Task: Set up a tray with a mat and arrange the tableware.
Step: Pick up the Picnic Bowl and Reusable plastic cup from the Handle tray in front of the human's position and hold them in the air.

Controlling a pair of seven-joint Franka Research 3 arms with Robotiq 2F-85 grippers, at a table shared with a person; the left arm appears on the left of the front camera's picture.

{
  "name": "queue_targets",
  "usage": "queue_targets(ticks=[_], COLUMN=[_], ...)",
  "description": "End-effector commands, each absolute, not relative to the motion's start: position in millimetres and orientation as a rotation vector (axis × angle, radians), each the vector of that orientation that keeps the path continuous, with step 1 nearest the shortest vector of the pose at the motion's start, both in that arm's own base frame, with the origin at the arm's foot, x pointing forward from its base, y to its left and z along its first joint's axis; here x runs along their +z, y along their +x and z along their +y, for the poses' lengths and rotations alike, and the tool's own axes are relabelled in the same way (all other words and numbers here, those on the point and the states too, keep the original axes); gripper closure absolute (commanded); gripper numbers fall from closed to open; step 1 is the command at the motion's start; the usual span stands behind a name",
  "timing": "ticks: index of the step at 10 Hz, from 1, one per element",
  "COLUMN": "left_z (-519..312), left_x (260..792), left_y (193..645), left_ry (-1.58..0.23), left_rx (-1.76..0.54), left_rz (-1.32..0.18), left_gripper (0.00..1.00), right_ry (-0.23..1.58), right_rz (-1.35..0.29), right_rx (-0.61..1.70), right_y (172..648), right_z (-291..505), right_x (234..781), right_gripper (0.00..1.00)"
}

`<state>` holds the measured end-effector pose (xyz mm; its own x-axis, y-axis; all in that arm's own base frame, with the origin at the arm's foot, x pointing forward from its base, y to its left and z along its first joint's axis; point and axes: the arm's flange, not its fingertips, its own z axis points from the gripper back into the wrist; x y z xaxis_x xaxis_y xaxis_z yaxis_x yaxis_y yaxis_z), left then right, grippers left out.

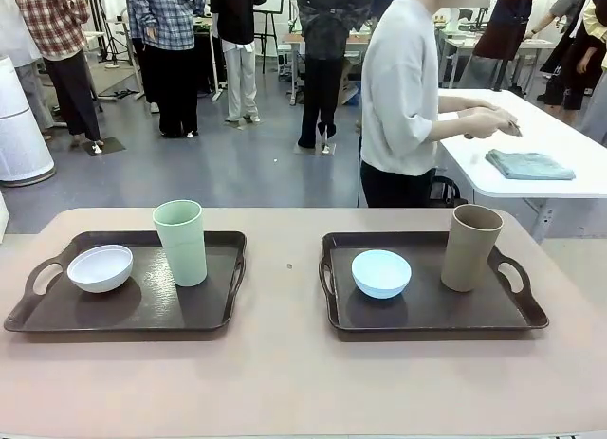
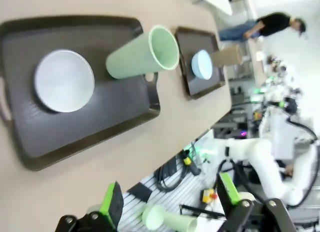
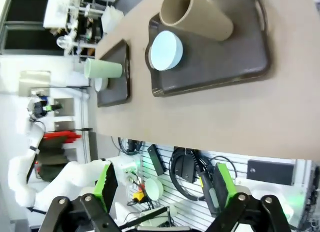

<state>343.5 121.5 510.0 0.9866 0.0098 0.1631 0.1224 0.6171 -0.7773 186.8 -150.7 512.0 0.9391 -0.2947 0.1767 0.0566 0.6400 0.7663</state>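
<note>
Two trays [image 1: 142, 308] [image 1: 427, 308] on tan table [image 1: 285, 382] | people [image 1: 171, 50] beyond | left tool [image 2: 169, 194], right tool [image 3: 165, 184] spread

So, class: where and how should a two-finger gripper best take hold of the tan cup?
Probably the rim, from straight above, pinching the wall: the tan cup stands upright and open-topped, with the blue bowl apart beside it.

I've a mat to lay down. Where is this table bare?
Bare: the wide near strip of the table before both trays, and the gap between left tray and right tray. Crowded: the trays, holding white bowl, green cup, blue bowl, tan cup.
</note>
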Motion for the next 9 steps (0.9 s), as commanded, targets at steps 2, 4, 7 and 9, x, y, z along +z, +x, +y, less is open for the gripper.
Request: queue_targets(ticks=[2,4,7,9], left_z=[147.9,150.9,157.2,160.5], left_x=[497.1,486.7,490.8,489.3], left_y=[340.7,338.0,332.2,328.0], left_ry=[-0.978,-0.971,-0.950,-0.926], left_rx=[0.037,0.053,0.084,0.106], left_rz=[-0.178,-0.158,-0.176,-0.165], left_gripper=[0.00,0.00,0.00,0.00], right_ry=[0.915,0.907,0.896,0.892], right_rz=[-0.313,-0.312,-0.290,-0.271], right_rx=[-0.237,-0.253,-0.259,-0.266], right_y=[166.3,167.4,176.2,179.6], right_z=[-129.7,-132.7,-127.8,-125.9], right_x=[446.1,447.4,447.2,444.8], right_gripper=[0.00,0.00,0.00,0.00])
